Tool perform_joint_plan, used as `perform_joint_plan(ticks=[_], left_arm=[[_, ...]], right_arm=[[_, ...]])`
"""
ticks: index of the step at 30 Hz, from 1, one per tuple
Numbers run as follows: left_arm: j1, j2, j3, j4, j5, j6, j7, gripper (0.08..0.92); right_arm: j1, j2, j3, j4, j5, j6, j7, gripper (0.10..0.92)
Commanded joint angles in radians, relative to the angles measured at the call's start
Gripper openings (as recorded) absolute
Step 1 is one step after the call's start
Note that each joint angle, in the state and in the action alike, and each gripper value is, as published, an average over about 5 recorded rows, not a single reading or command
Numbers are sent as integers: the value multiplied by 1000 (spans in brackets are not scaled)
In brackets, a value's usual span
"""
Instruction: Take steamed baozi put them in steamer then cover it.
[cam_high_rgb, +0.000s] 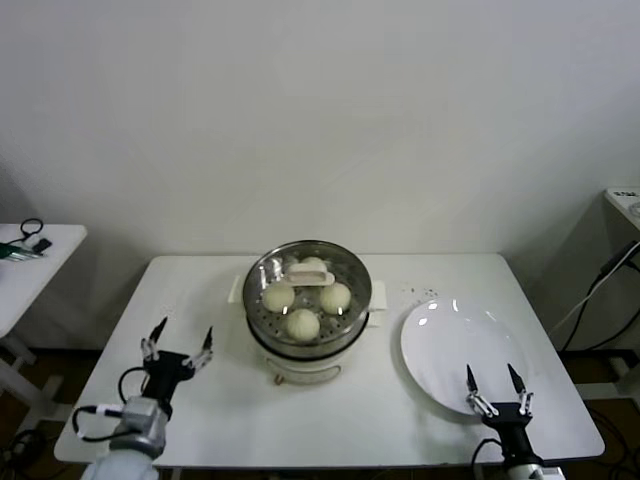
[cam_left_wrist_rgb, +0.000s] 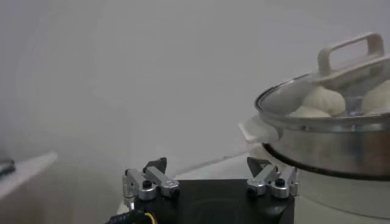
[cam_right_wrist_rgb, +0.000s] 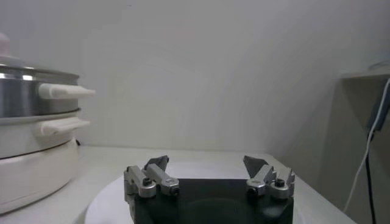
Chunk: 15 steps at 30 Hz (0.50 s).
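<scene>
Jaws, left gripper (cam_high_rgb: 181, 339): spread wide, nothing between them; it hovers over the table's left part, well apart from the pot.
Jaws, right gripper (cam_high_rgb: 494, 380): spread wide as well, holding nothing; it hangs above the near edge of the plate.
Steamed baozi (cam_high_rgb: 303, 323): four cream-white buns lie inside the steamer, three toward the near side and one farther back, partly hidden behind the lid's handle.
Steamer (cam_high_rgb: 262, 272): shiny steel basket on its cream-white base, standing at the middle of the table.
Cover (cam_left_wrist_rgb: 317, 100): clear glass lid with metal rim sits on the steamer's rim, its pale bar handle upright on top; the buns show through the glass.
Plate (cam_high_rgb: 440, 340): flat, white, bare, just right of the steamer without touching it.
Table (cam_high_rgb: 220, 400): white top carrying the steamer and plate.
Side table (cam_high_rgb: 45, 250): off to the left, with scissors and small tools on it.
</scene>
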Motion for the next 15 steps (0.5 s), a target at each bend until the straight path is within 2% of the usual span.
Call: perform_joint_plan(ticks=[1,15], left_arm=[[77,-21,-42,164,-195,-286,5,823],[84,-25,-28,176,-192,-312,8,823]], right_arm=[[1,0,-7,1,16,14,-4,823],[7,4,-20,7,19,13,-1,823]])
